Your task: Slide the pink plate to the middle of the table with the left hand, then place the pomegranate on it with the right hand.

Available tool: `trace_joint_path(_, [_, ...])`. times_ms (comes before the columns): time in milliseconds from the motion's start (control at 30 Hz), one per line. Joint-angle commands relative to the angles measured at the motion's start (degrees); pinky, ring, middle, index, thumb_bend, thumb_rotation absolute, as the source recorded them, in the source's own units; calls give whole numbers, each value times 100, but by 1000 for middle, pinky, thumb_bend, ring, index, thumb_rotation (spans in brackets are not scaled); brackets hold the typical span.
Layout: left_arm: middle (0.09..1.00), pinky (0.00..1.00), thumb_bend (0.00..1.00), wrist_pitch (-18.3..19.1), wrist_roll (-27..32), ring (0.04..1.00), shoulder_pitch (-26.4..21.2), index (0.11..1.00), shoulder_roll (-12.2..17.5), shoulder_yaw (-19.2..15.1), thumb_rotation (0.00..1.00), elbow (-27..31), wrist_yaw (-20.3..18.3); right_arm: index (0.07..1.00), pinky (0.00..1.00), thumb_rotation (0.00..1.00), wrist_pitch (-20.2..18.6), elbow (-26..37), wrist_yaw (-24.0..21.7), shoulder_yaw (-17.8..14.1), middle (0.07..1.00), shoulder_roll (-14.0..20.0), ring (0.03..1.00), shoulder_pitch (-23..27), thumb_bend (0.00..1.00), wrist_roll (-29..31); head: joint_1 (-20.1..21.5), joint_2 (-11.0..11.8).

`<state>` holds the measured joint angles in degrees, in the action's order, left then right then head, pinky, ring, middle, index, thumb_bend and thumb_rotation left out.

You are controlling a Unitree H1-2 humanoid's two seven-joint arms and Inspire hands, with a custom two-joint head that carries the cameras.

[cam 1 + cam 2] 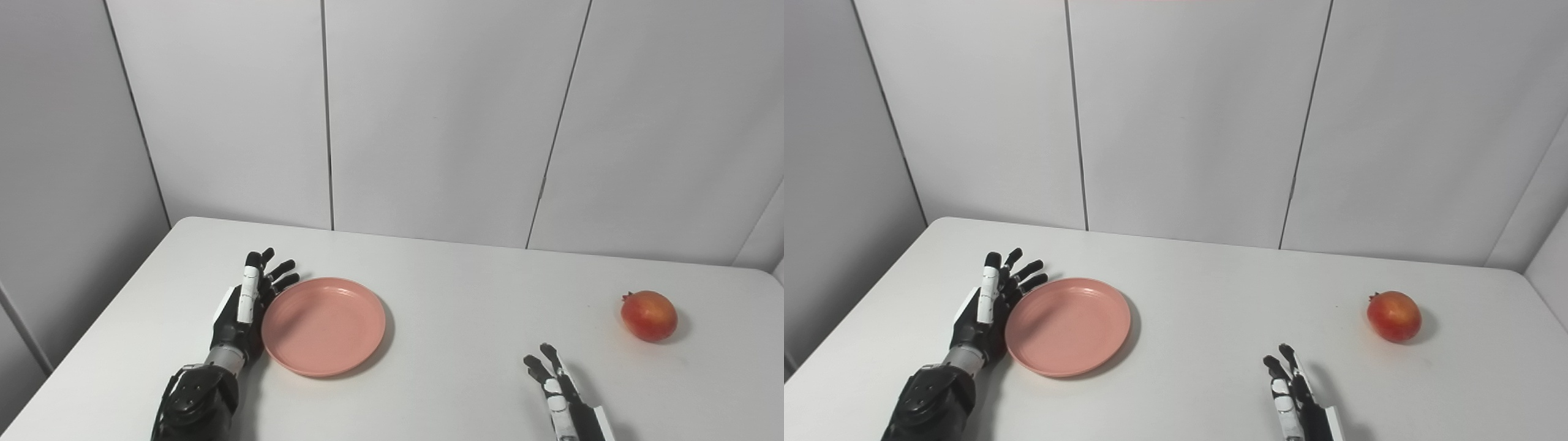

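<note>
Possibly the pink plate (323,326) could be overshot if pushed hard by the left hand (245,306), whose fingers (278,271) are spread and empty; the right hand (560,392) is likewise released.

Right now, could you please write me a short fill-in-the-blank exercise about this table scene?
1. The left hand rests open against the ____ edge of the pink plate.
2. The plate holds ____.
3. The pomegranate lies on the table, far ____ of the plate.
4. The right hand holds ____.

Missing words: left; nothing; right; nothing
</note>
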<state>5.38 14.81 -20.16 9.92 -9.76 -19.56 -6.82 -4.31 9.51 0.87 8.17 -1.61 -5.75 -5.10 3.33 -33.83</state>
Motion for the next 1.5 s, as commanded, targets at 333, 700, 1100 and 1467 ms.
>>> trace_joint_path(333, [854,851,978,352,-45,845,-56,982,-127,75,1000,203,63,938,995,1000,-404,44,193,302,874,-393,919,-76,775,-153,563,-8])
trace_joint_path(700, [863,850,942,288,123,853,-196,981,-265,66,1000,118,-63,939,994,1000,-435,1,353,503,875,-519,918,-43,744,-358,986,-12])
trace_joint_path(1100, [902,889,958,271,-222,891,-53,996,-714,206,1000,460,434,936,973,1000,-464,15,418,556,875,-603,910,-16,744,-404,1142,-106])
trace_joint_path(1467, [931,918,929,294,-178,906,82,1000,-970,224,989,853,476,932,957,1000,-505,49,469,614,872,-688,905,11,757,-452,1361,-236])
